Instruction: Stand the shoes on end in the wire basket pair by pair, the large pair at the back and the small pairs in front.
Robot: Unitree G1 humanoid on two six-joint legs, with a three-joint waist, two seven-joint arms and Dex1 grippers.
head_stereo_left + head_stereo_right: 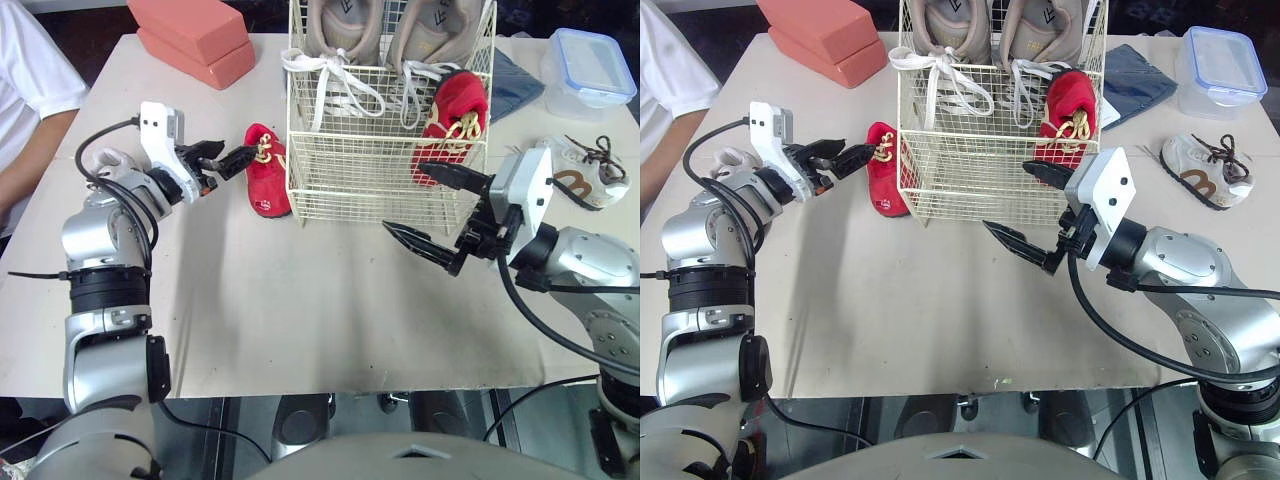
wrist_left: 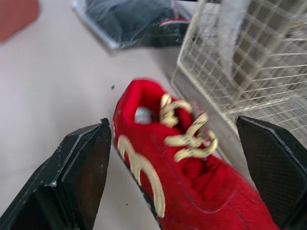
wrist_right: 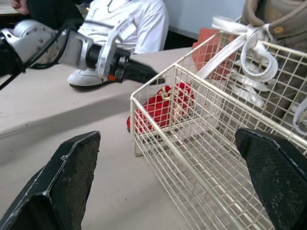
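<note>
The white wire basket (image 1: pixel 370 175) stands at the back middle of the table. A large beige pair (image 1: pixel 345 25) stands on end at its back, and one small red shoe (image 1: pixel 455 115) stands on end at its front right. Its red mate (image 1: pixel 266 172) lies on the table against the basket's left side. My left gripper (image 1: pixel 238 150) is open at this shoe's heel, with its fingers not yet around the red shoe (image 2: pixel 158 158). My right gripper (image 1: pixel 403 197) hangs open and empty before the basket's front right. A small white shoe (image 1: pixel 580 175) lies at the right, and another white shoe (image 3: pixel 86 79) lies by my left arm.
Two pink blocks (image 1: pixel 195 35) are stacked at the back left. A lidded plastic box (image 1: pixel 588 65) and a dark folded cloth (image 1: pixel 515 85) sit at the back right. A person in a white shirt (image 1: pixel 30 80) sits at the table's left side.
</note>
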